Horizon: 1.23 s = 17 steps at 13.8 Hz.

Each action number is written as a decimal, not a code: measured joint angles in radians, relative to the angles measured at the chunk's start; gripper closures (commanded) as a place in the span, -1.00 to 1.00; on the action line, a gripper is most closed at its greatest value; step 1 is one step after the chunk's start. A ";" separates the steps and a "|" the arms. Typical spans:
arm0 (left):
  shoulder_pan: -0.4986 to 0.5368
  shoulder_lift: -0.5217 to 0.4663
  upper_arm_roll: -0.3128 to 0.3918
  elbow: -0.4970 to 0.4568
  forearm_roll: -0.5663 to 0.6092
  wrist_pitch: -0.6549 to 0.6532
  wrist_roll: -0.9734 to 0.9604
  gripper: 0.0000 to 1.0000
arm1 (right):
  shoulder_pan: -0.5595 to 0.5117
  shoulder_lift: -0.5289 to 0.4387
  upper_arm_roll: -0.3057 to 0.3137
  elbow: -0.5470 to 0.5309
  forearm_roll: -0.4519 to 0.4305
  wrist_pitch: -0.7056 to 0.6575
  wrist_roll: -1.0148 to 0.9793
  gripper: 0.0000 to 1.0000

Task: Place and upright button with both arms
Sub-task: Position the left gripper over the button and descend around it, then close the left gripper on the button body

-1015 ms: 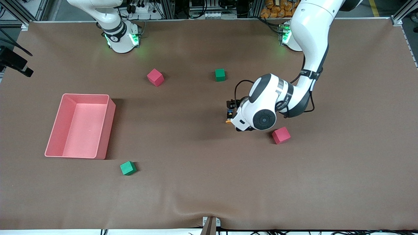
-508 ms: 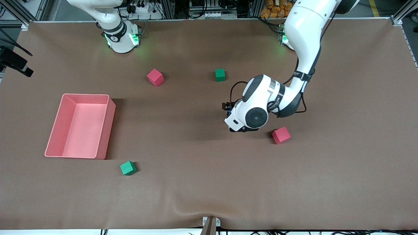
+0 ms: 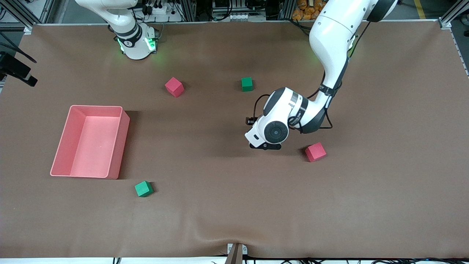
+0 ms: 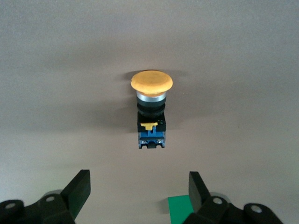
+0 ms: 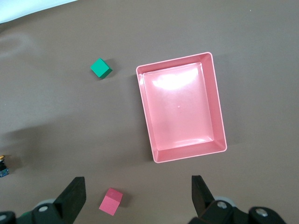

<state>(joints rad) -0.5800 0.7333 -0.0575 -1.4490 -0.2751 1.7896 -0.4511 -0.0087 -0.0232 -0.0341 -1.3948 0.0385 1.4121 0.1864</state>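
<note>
Frankly, with the left end effector (image 4: 138,189) wide over the lying button (image 4: 151,108) mid-table and the right end effector (image 5: 138,193) wide and waiting, a skewed pinch could roll it away.

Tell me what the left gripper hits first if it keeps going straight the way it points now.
Most likely the orange-capped push-button, lying on its side on the brown table cover. The left gripper points down at it with its fingers spread open, and nothing shows in between. How much height remains is unclear.
</note>
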 measured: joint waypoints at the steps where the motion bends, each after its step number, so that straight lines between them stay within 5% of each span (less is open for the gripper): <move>1: -0.001 0.002 0.000 0.000 0.000 0.003 0.000 -0.67 | 0.000 0.000 0.000 0.000 0.000 0.000 0.000 -1.00; 17: -0.023 0.090 -0.001 0.036 0.000 0.066 0.025 -0.36 | 0.000 0.000 0.001 0.000 0.000 0.000 0.000 -1.00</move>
<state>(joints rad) -0.6026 0.8230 -0.0585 -1.4132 -0.2750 1.8552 -0.4258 -0.0086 -0.0232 -0.0331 -1.3948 0.0385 1.4121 0.1864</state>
